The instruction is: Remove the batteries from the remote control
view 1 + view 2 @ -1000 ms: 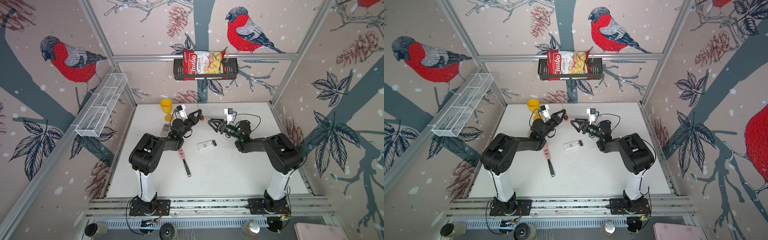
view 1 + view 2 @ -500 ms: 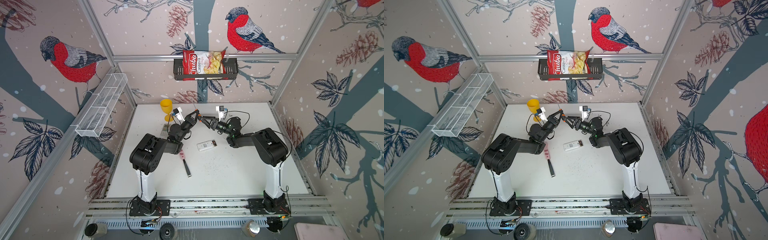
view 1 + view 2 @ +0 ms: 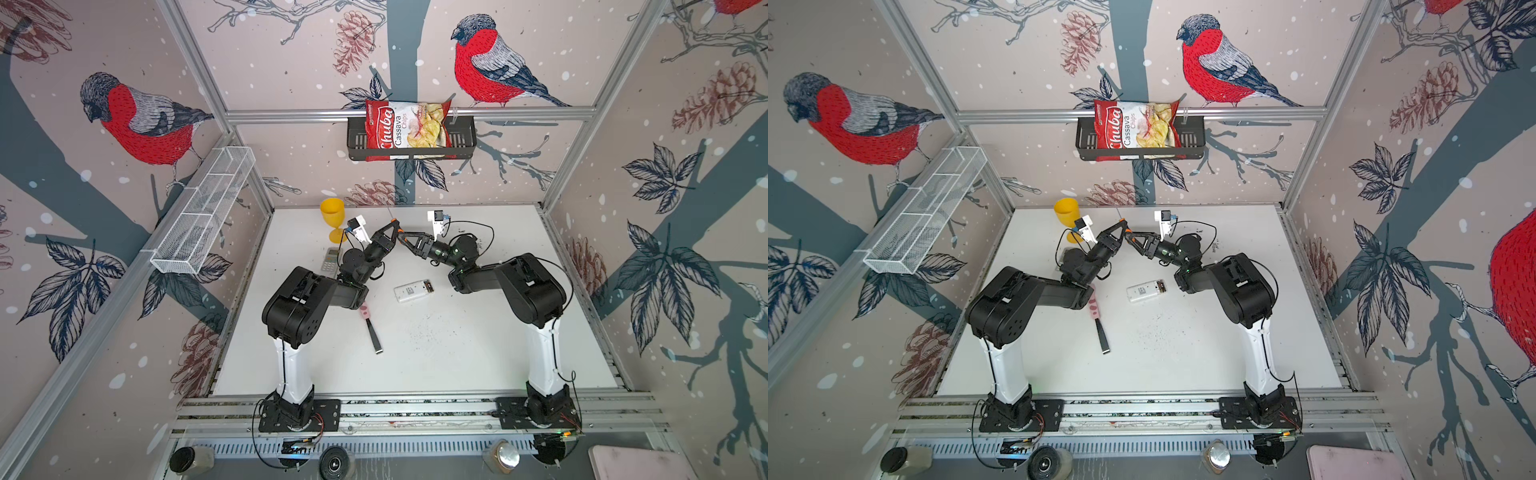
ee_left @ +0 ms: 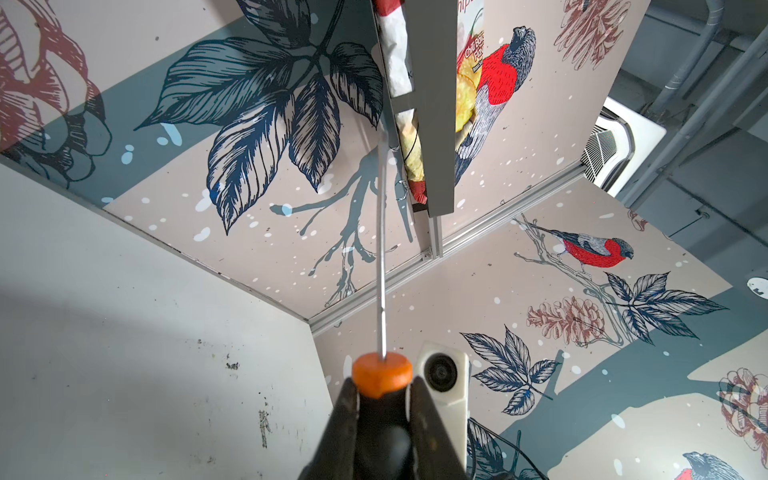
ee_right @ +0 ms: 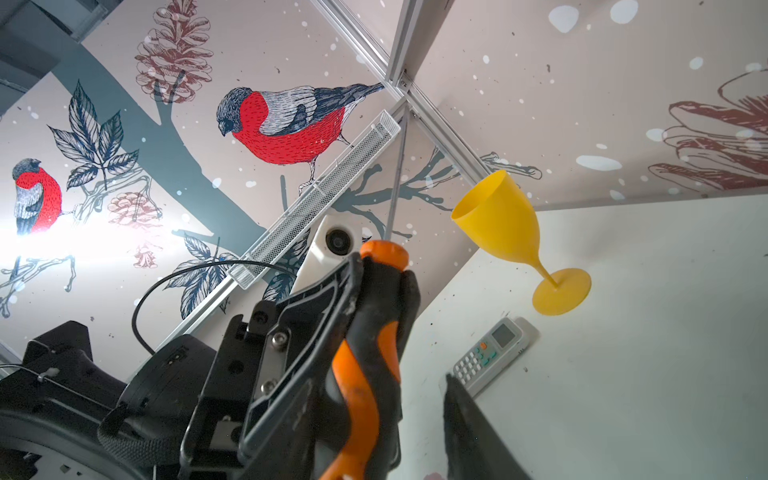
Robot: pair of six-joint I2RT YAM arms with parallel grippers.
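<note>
The white remote control (image 3: 409, 291) (image 3: 1142, 291) lies on the table between the arms. Its far-right end is open and dark batteries (image 3: 428, 286) (image 3: 1160, 286) show inside. My left gripper (image 3: 394, 228) (image 3: 1122, 227) (image 4: 382, 388) is raised above the table, shut on an orange-and-black screwdriver (image 4: 382, 372) whose thin shaft points up. My right gripper (image 3: 402, 238) (image 3: 1131, 237) (image 5: 380, 380) meets it from the right. Its open jaws straddle the screwdriver handle (image 5: 365, 374), and one finger (image 5: 461, 411) stands clear of it.
A yellow goblet (image 3: 332, 216) (image 5: 505, 224) stands at the back left, with a grey buttoned remote (image 3: 330, 259) (image 5: 490, 353) beside it. A black-handled tool (image 3: 372, 330) with a pink head lies by the left arm. On the walls hang a white mesh rack (image 3: 203, 212) and a black basket (image 3: 461, 139) holding a chips bag.
My right gripper has swung left to the screwdriver held in the left gripper, and its jaws have narrowed around the handle. The left gripper has shifted slightly and stayed shut.
</note>
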